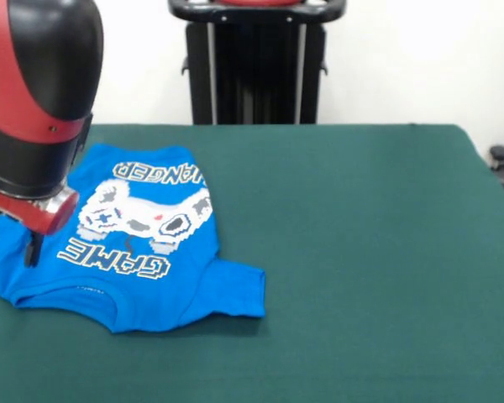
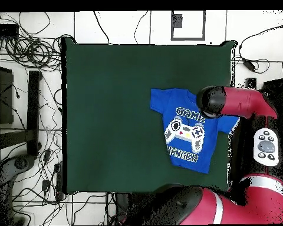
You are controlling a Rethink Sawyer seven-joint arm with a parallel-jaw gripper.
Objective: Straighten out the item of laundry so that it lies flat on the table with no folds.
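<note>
The item of laundry (image 1: 151, 252), a bright blue T-shirt, lies print-up near the left side of the dark green table (image 1: 361, 252). Its game-controller print and white lettering show almost in full. One sleeve (image 1: 239, 290) spreads out to the near right, and the other side is hidden behind the arm. My gripper (image 1: 11, 239) hangs over the shirt's left part with its two dark fingers apart and nothing visibly between them. In the overhead view the wrist covers the gripper (image 2: 210, 101) at the shirt's (image 2: 191, 132) collar end, close to the table's (image 2: 108, 118) right edge.
The black pedestal (image 1: 256, 63) stands behind the table's far edge. Cables and stands (image 2: 26, 106) lie on the floor beside the table in the overhead view. A white button panel sits on the arm.
</note>
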